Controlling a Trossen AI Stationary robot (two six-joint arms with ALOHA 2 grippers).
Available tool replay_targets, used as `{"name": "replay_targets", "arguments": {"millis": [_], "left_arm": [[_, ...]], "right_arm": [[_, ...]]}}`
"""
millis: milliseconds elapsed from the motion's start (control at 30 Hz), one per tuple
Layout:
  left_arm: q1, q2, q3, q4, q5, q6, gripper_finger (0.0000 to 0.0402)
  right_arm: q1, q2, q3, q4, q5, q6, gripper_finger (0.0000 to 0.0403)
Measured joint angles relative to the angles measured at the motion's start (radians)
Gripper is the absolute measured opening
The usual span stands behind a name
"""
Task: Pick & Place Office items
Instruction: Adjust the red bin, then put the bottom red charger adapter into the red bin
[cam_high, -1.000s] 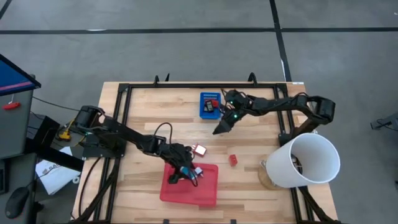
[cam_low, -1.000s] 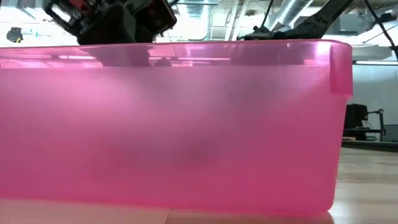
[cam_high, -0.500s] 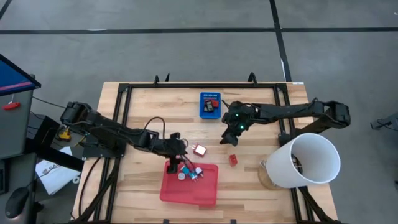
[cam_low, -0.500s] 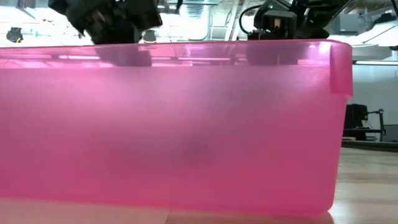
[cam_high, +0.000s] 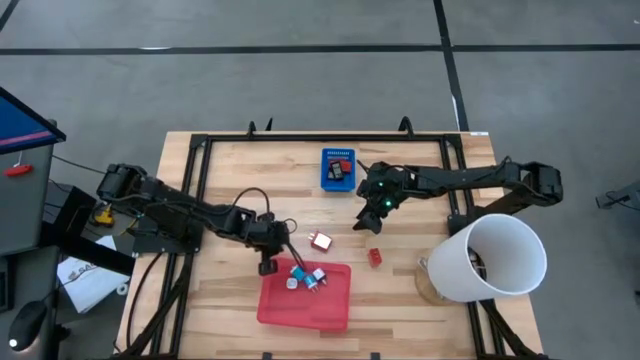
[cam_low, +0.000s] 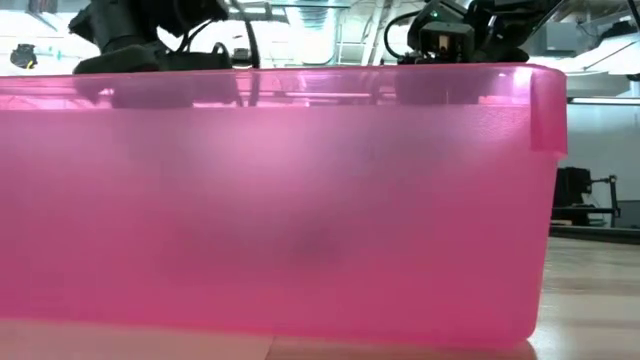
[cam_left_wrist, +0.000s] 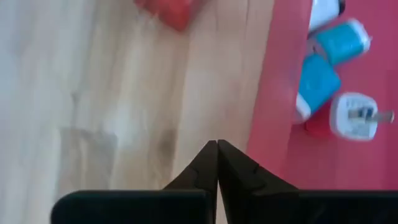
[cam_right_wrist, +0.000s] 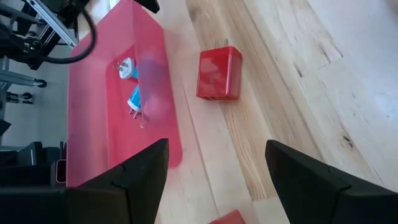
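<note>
We see a wooden tabletop (cam_high: 230, 170) ringed by a black frame, and at its right edge a big white bucket (cam_high: 495, 257) standing upright. The flat red tray (cam_high: 330, 305) sits at the near edge, around the middle, and fills the low view almost completely. The two dark arms reach in from either side. A small blue bin (cam_high: 338, 168) stands by the far edge with a few small pieces in it. The left gripper (cam_high: 265, 268) hovers just off the tray's left far corner, its fingers (cam_left_wrist: 208, 165) pressed tight together with nothing between them — the wrist view shows only bare wood below the tips. The right gripper (cam_high: 363, 224) hangs over the middle of the table, its jaws spread wide and empty. Of the office items, blue and white plug-like pieces (cam_high: 305, 277) lie in the tray's far left part, a red and white block (cam_high: 320, 241) rests on the wood just beyond the tray's far edge, and a small red block (cam_high: 375, 257) lies on the wood to the tray's right — below the right gripper.
</note>
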Motion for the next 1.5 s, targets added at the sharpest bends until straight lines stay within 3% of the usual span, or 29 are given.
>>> {"name": "replay_targets", "arguments": {"millis": [433,633,867,1000,1200,1367,1500], "left_arm": [[-0.080,0.000,-0.030,0.012,0.054,-0.068,0.0000],[-0.072,-0.021,-0.030,-0.005,-0.032,-0.085,0.0001],[-0.014,-0.167,-0.030,-0.004,-0.157,-0.064,0.0021],[0.037,-0.270,-0.030,0.002,-0.188,-0.061,0.0051],[0.099,-0.377,-0.030,-0.001,-0.191,-0.061,0.0129],[0.118,-0.397,-0.030,0.000,-0.192,-0.038,0.0197],[0.126,-0.397,-0.030,0.001,-0.196,-0.006,0.0223]], "right_arm": [[0.000,0.000,0.000,-0.001,-0.004,0.000,0.0260],[-0.002,-0.001,0.000,-0.001,0.007,0.009,0.0260],[-0.007,-0.001,0.000,-0.102,0.090,0.070,0.0260],[0.022,-0.001,0.008,-0.201,0.135,0.113,0.0260],[0.088,-0.002,0.082,-0.360,0.316,0.268,0.0260],[0.136,-0.002,0.146,-0.502,0.400,0.467,0.0260],[0.202,0.003,0.152,-0.543,0.418,0.591,0.0260]]}}
